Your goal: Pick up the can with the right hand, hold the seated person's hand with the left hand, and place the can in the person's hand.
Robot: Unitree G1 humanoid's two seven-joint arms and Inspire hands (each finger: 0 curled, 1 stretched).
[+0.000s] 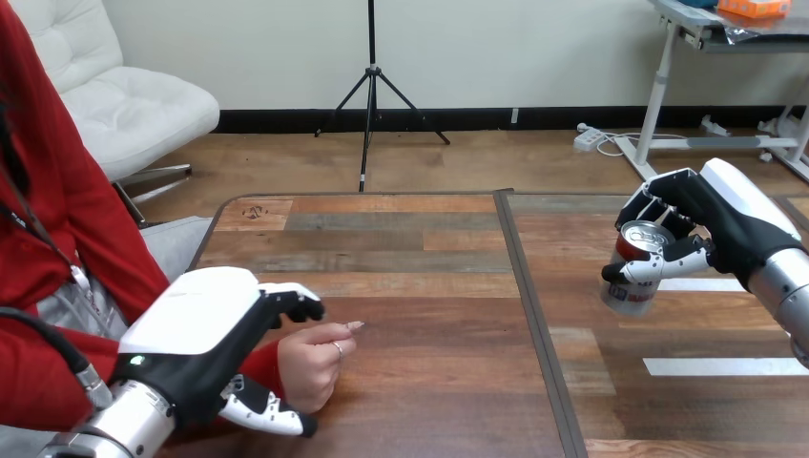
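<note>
A silver and red can point(633, 277) is at the right of the wooden table point(420, 277), with my right hand point(725, 224) shut on it: fingers over its top rim, thumb across its side. I cannot tell whether its base touches the table. At the lower left, my left hand point(205, 329) reaches over the person's wrist. Its fingers point(298, 305) curl over the top and its thumb point(267, 412) lies below, but it is not closed round the wrist at the red sleeve. The person's hand point(313, 361) rests on the table in a loose fist, one finger pointing right.
A dark seam point(532, 315) runs front to back down the table's middle. Two white tape strips point(725, 365) lie on the right half near my right arm. The person sits at the left side.
</note>
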